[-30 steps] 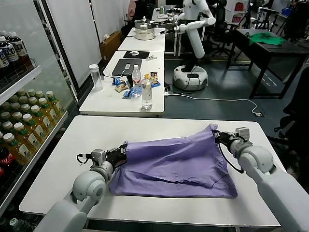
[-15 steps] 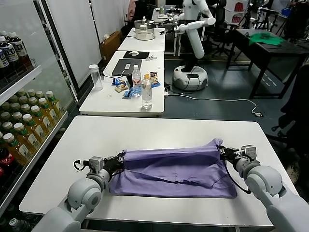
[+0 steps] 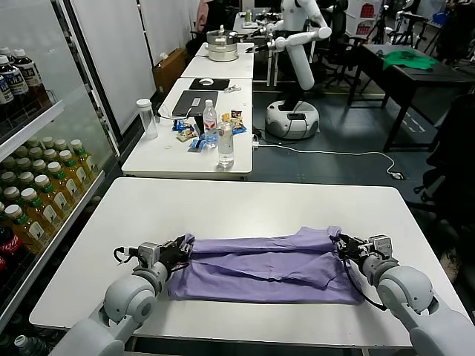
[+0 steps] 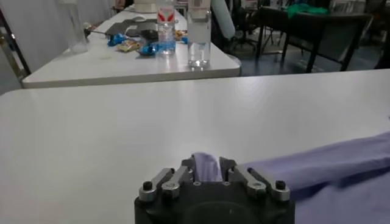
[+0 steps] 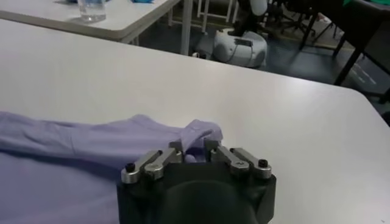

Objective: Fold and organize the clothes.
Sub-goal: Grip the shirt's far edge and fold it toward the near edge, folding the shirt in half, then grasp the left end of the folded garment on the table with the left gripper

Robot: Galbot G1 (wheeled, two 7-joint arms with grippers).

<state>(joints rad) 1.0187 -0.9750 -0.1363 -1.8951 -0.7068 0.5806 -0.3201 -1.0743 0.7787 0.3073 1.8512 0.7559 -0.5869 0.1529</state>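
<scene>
The lavender T-shirt (image 3: 263, 265) lies in a long folded band across the near part of the white table (image 3: 223, 204). My left gripper (image 3: 180, 248) is opening on the shirt's left end, low at the table. In the left wrist view the gripper (image 4: 206, 165) is letting go of a tuft of the T-shirt (image 4: 329, 164). My right gripper (image 3: 343, 247) is opening on the shirt's right end, also down at the table. In the right wrist view the gripper (image 5: 194, 150) is letting go of a bunched corner of the T-shirt (image 5: 91, 143). The printed graphic is hidden.
A second white table (image 3: 159, 156) behind carries water bottles (image 3: 225, 141), snack packets and a laptop. A drinks fridge (image 3: 30, 170) stands at the left. Another robot (image 3: 297, 67) stands at the back. A green cloth (image 3: 410, 59) lies on a dark table far right.
Both grippers have come toward the table's near edge and down, carrying the shirt's far edge over. The shirt went from a raised sheet to a narrow folded band.
</scene>
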